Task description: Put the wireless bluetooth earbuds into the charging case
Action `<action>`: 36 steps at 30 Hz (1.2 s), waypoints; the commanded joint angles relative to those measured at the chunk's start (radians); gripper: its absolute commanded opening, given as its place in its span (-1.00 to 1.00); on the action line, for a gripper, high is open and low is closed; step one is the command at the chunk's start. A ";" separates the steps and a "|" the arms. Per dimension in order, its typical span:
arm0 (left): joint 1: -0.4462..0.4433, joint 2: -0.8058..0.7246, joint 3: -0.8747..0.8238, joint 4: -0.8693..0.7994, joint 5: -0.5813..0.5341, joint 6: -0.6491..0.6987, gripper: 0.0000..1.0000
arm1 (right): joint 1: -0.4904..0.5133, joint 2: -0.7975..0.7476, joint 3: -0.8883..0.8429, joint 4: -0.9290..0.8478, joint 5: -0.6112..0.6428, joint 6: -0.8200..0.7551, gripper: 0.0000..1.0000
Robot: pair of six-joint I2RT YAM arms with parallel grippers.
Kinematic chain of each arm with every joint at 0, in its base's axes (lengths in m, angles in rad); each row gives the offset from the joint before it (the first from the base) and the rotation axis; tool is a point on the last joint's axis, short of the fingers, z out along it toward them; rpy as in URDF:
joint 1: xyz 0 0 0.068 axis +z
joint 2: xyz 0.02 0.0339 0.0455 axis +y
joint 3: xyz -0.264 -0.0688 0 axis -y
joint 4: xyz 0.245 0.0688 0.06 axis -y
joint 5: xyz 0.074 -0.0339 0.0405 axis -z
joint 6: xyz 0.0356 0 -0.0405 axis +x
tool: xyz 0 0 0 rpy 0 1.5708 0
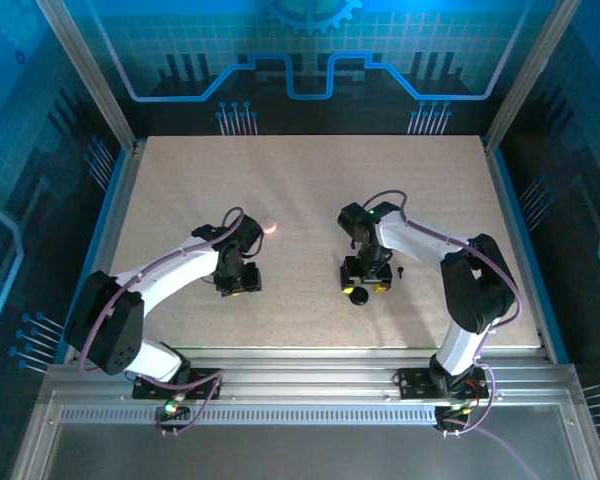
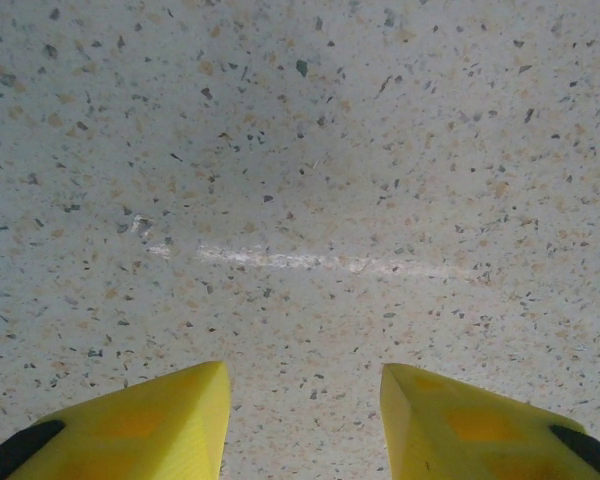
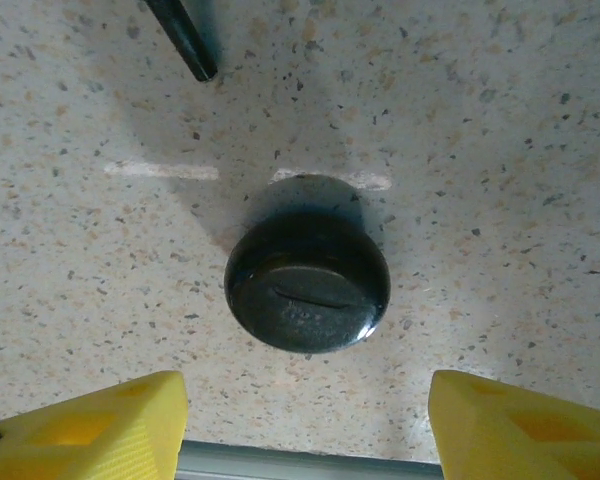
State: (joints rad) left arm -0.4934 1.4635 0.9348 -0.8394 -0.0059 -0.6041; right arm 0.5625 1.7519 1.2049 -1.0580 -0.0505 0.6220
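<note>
Yellow jaws of the right gripper (image 3: 307, 405) stand spread wide at the bottom of the right wrist view, pinching nothing. Just ahead of them on the speckled bench (image 3: 500, 150) lies the round black case (image 3: 308, 285), with a short slot across its top; it looks shut. Beyond it, toward the upper left corner, a slim dark stem pokes in, probably a black earbud (image 3: 185, 40). From above, that black earbud (image 1: 401, 271) lies just right of the gripper and apart from the case. The left gripper (image 2: 302, 385) hovers over bare bench with its jaws parted, holding nothing. A round pink case (image 1: 270, 226) sits just beyond the left wrist.

Judged from this, the step in hand is securing the black case so it can be opened. It would go best with the jaws lowered squarely on either side of the rounded rim and centred, since a glossy puck may squirt out of an off-centre pinch. Open bench surrounds both arms, and the raised side walls (image 1: 120, 190) stand well apart from the work.
</note>
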 commanded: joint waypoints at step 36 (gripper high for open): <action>-0.032 -0.150 -0.060 0.193 0.040 0.038 -0.20 | 0.019 -0.047 -0.061 0.166 -0.005 0.092 -0.11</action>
State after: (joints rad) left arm -0.5137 1.4036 0.9009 -0.7444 0.0154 -0.5987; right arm 0.5678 1.8214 1.1687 -0.9501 -0.0513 0.6605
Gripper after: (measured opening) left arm 0.403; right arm 0.464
